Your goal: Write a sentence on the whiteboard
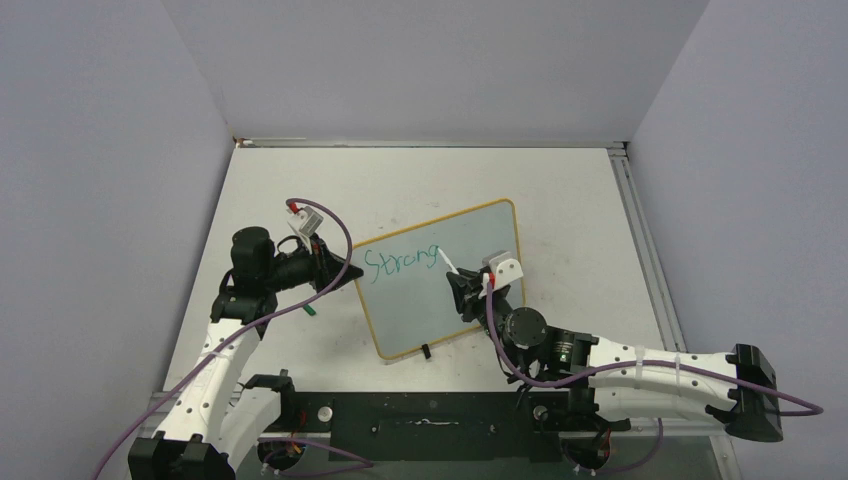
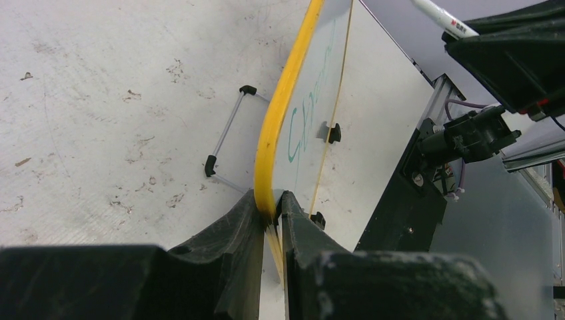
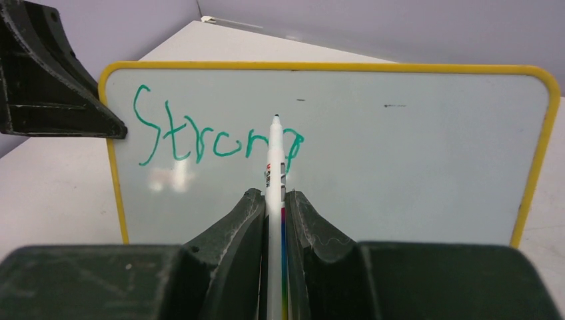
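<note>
The whiteboard (image 1: 415,300) with a yellow frame stands tilted on the table. Green lettering (image 1: 400,262) on it reads "Strong"; it also shows in the right wrist view (image 3: 213,137). My left gripper (image 1: 352,270) is shut on the board's left yellow edge (image 2: 270,160). My right gripper (image 1: 468,290) is shut on a white marker (image 3: 274,180); its tip (image 3: 276,117) is at the board by the last letter. In the top view the marker (image 1: 447,262) points up-left from the fingers.
A small wire stand (image 2: 223,143) lies on the table behind the board. Two black clips (image 2: 333,133) sit on the board's lower edge. A small green item (image 1: 311,310) lies near the left arm. Grey walls enclose the table on three sides.
</note>
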`<state>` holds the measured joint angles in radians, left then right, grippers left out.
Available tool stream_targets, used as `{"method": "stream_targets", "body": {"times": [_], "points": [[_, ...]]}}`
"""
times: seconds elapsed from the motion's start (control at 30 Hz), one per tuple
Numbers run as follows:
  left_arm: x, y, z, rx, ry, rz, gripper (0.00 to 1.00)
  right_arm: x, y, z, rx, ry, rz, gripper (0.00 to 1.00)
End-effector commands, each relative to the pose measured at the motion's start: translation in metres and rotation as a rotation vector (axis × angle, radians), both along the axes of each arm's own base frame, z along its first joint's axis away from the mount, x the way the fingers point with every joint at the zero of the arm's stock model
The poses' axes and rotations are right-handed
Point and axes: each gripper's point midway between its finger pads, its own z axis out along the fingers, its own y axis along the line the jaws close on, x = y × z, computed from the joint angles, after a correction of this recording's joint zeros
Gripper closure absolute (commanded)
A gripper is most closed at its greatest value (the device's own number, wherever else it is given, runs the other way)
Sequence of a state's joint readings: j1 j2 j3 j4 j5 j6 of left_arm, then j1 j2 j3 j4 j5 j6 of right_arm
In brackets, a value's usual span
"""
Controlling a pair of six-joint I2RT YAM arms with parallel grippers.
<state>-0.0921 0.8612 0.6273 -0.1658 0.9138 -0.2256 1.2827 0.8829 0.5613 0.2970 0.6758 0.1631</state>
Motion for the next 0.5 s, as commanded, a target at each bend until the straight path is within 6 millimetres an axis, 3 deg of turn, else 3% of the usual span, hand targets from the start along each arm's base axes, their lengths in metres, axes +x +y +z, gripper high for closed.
{"method": "stream_targets", "body": {"times": [0.0,0.2,0.47], "points": [[0.003,0.0,0.009,0.011,-0.071,-0.003,1.0,0.015,-0.013,0.015,-0.02,-0.021,-0.005,0.95],[0.003,0.001,0.009,0.013,-0.072,-0.001,1.0,0.032,-0.032,0.012,-0.055,-0.03,-0.037,0.95],[0.003,0.001,0.009,0.013,-0.073,-0.003,1.0,0.039,-0.029,-0.002,-0.07,-0.001,-0.014,0.95]]}}
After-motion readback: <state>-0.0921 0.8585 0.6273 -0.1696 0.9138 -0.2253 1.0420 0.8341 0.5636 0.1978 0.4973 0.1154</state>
